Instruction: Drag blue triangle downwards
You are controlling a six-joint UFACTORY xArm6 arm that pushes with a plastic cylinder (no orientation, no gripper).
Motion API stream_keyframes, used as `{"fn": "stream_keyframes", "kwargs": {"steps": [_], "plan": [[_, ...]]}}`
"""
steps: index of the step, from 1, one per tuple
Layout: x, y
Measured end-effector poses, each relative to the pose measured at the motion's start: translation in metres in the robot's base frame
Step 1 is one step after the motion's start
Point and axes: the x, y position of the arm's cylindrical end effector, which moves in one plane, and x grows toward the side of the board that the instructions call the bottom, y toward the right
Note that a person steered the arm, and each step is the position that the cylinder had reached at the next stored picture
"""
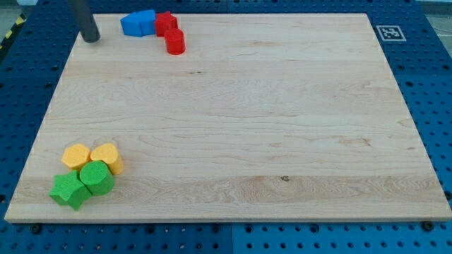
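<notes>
Your smooth pale wooden board (233,120), blue triangle (138,23) matte at its top edge, touching another blue block, red blocks (169,32) rightward, my tip (90,39) clawless, holding nothing, near top-left corner, yellow blocks (92,155) and green blocks (83,183) clustered bottom-left.

Bystanders on the wooden board

Two red blocks (170,32) sit touching near the view's top edge, the lower one a cylinder. At the bottom left, two yellow blocks (92,156) and two green blocks (83,184) huddle together. The board (247,127) rests on a blue pegboard table (431,85), with a fiducial marker (389,32) at its top right corner.
</notes>
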Motion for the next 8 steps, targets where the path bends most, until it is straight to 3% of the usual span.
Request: {"fn": "stream_keyframes", "kwargs": {"steps": [3, 8], "plan": [[-0.051, -0.01], [-0.055, 0.045]]}}
